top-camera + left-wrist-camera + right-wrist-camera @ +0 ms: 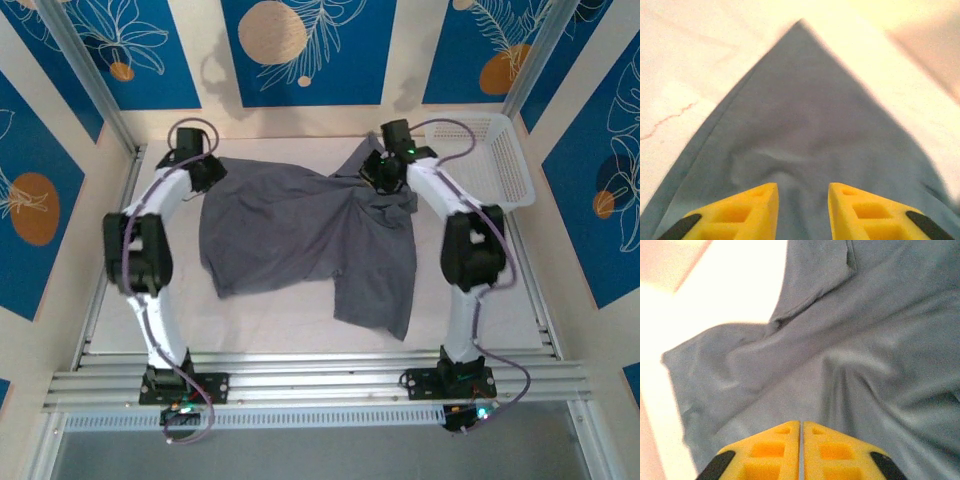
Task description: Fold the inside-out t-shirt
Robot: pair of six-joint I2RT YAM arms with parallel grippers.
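Note:
The inside-out t-shirt (290,235), plain dark grey and wrinkled, lies spread across the middle of the table, with one part hanging toward the near right. My left gripper (208,172) is at its far left corner. In the left wrist view the gripper (802,192) is open, its yellow fingers (757,205) apart over the cloth (805,115), which narrows to a point ahead. My right gripper (383,175) is at the shirt's far right. Seen from the right wrist, the gripper (802,424) has its jaws almost together above the cloth (840,340), and a fold runs up to the tips.
A white basket (495,160) stands at the far right, just beyond the right arm. Bare table (280,315) lies between the shirt and the metal rails at the near edge. Aluminium posts rise at both back corners.

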